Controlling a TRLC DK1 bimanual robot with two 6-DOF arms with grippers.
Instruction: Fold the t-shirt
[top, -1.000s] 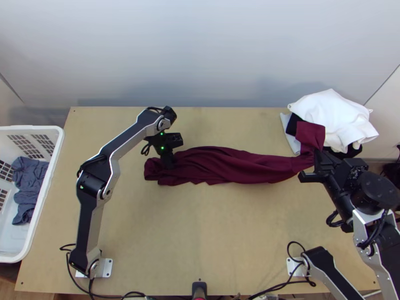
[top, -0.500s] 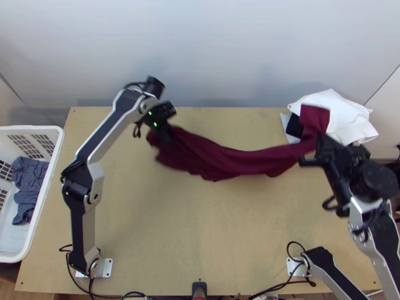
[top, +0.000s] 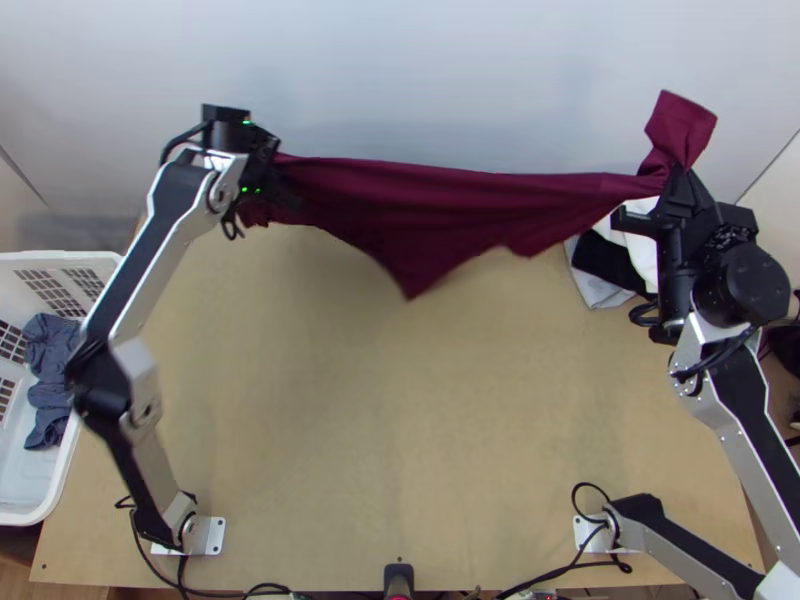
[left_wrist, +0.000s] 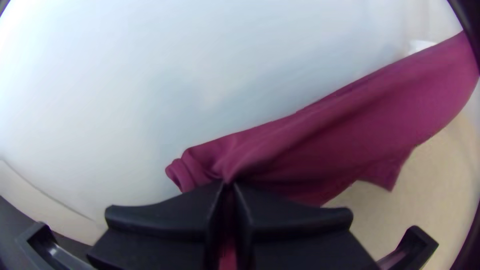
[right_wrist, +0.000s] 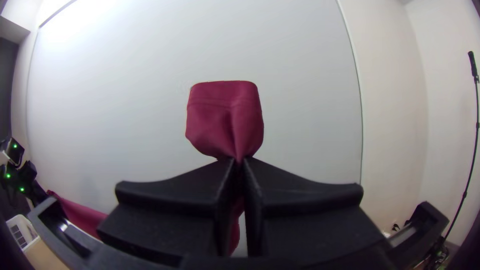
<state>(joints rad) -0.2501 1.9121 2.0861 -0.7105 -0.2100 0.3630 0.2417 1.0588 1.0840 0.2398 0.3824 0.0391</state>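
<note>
Tension on maroon t-shirt (top: 450, 212), slung aloft left to right over far side of table (top: 450, 430), pinched in left gripper (left_wrist: 228, 185) and right gripper (right_wrist: 240, 162)! Unfurling step, seemingly; next, lower toward near side, spread flat before folding.

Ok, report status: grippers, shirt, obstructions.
Left gripper, right gripper: both shut on maroon t-shirt. Stretched between, lower edge hanging. White cloth at far right, possible snag.

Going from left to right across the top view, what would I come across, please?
Blue-grey cloth in the white basket, left gripper, low-hanging point of the maroon t-shirt, right gripper.
</note>
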